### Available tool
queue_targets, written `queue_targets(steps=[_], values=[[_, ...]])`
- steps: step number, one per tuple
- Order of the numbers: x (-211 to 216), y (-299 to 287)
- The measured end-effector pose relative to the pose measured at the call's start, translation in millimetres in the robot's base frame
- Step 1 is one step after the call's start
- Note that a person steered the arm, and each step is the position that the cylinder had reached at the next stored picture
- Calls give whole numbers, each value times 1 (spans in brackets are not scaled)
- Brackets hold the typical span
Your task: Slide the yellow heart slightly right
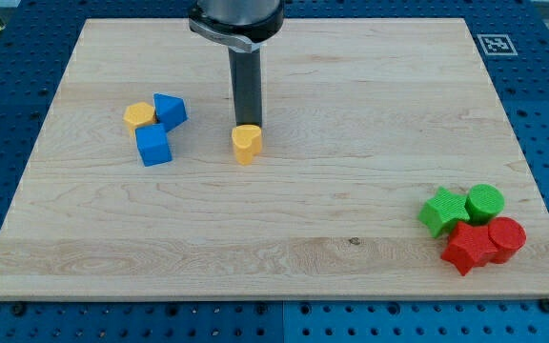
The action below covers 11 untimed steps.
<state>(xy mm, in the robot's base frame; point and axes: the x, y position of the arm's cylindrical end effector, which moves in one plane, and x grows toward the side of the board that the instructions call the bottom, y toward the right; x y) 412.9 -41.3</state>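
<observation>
**Heart waits with tip behind it**

Heart (246, 144), yellow, sits on the desk (284, 238) a little left of centre and nearer the top edge than the bottom. My tip (248, 125) stands touching or just beside its far side, toward the desk's top edge, not on its left. The end effector is a bare rod with no jaws, so it neither opens nor closes and grips nothing. From this spot a push would likely send the heart toward the bottom edge; to move it right, I judge the tip must first go round to the heart's left side.

Room is ample. To the heart's right the desk lies bare as far as the cluster near the bottom right corner: green star (439, 211), green cylinder (484, 202), red star (468, 246), red cylinder (507, 236), all well apart from it. Near the left, the yellow block (139, 116), blue block (171, 110) and blue cube (153, 146) leave space for the tip to pass between them and the heart.
</observation>
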Motion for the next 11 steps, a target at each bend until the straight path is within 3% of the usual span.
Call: queue_targets(steps=[2,4,6,11], values=[[-18,-37],[28,-33],[53,10],[57,26]])
